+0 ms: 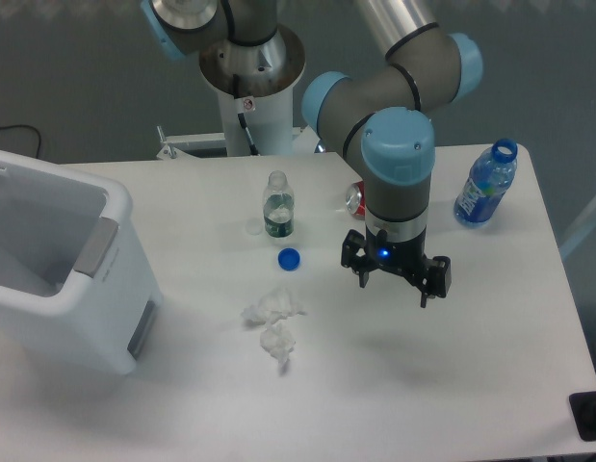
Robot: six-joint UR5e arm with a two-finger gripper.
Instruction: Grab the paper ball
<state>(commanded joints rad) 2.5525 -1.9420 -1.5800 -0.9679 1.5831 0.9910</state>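
Observation:
Two crumpled white paper wads lie close together on the white table. One paper ball (273, 306) sits just below the blue cap, and a second wad (278, 342) lies right beneath it, nearly touching. My gripper (395, 280) hangs above the table to the right of both wads, well apart from them. Its two dark fingers are spread and nothing is between them.
A blue bottle cap (289, 258) lies above the wads, with a small clear bottle (277, 205) behind it. A red can (355, 199) is partly hidden behind my arm. A blue bottle (486, 184) stands far right. A white bin (57, 255) fills the left side.

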